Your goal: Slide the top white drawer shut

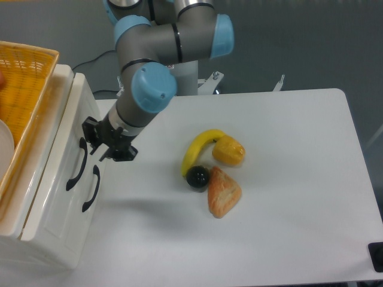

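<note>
**Tool at the front of the top white drawer**

The white counter point(287, 197) fills most of the view. At its left edge stands a white drawer unit point(45, 239) with an orange woven basket point(24, 78) on top. The top white drawer point(69, 134) sits in the unit's upper part, its curved black handle point(76, 170) facing the counter; its front panel lies about level with the lower drawer's front. The grey and blue arm point(155, 54) reaches down from the back. Its black tool point(96, 146) sits just beside the drawer front, above the handle; whether its jaws are apart or together cannot be told. Mid-counter lie a banana point(197, 149), a bread roll point(222, 192), a yellow-orange fruit point(228, 150) and a dark ball point(197, 177), clustered close together.
</note>
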Controlling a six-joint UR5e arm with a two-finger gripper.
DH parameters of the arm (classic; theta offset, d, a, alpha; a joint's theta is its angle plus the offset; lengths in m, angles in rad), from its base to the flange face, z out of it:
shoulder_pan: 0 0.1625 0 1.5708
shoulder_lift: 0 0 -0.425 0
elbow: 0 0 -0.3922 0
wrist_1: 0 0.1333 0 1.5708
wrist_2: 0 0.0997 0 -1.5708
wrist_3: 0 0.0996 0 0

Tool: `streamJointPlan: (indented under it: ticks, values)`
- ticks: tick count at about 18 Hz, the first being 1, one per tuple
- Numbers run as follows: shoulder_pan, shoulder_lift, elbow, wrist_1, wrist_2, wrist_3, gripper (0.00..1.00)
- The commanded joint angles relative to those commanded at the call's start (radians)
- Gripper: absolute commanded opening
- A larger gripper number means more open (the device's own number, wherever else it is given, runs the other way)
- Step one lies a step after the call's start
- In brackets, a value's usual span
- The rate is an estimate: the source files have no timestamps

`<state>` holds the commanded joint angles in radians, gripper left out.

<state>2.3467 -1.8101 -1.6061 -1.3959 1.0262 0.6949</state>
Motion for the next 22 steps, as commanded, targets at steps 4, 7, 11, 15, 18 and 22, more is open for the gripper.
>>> streamJointPlan:
  ticks: [4,7,11,15,18,22]
  values:
    - [0.124,0.002,0.029,0.0,0.0,0.027,0.54]
    - [0.235,0.0,0.054,0.003,0.018,0.104,0.86]
    - [0.327,-0.009,0.069,0.044,0.181,0.158,1.0]
    - [0.431,-0.046,0.064,0.133,0.216,0.292,1.0]
    - [0.508,-0.063,0.06,0.137,0.274,0.528,1.0]
    - [0.548,-0.1,0.063,0.147,0.388,0.672,1.0]
